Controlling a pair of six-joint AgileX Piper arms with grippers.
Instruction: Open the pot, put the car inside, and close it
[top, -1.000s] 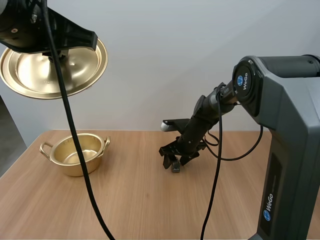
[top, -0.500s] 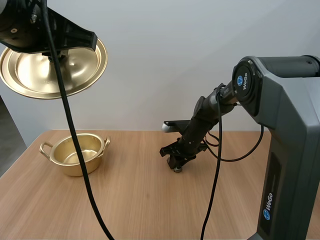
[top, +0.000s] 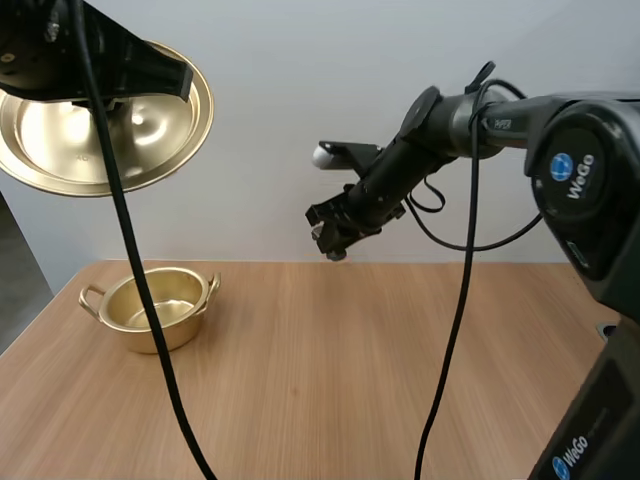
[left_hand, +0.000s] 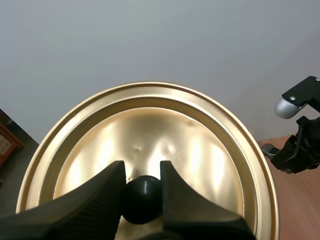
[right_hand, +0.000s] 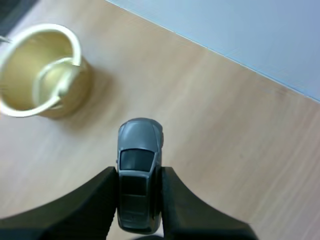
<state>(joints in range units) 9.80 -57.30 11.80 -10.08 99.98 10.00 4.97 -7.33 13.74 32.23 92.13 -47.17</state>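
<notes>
Now | you see the left gripper (left_hand: 142, 172) clamped on the black knob (left_hand: 142, 202) of the lid (left_hand: 215, 150), high above the table (top: 350, 380) | pot (top: 125, 335) stands open at the table's far left, bare gold metal inside | right gripper (right_hand: 139, 174) pinches the car (right_hand: 140, 145) in mid-air, well right of the pot.

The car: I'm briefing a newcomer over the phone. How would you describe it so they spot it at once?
Start at the wooden table with the open gold pot at its left. Above the table, right of the pot, the right arm's jaws pinch a small toy car. Unlike the gold pot and lid, it is grey with dark windows.
</notes>
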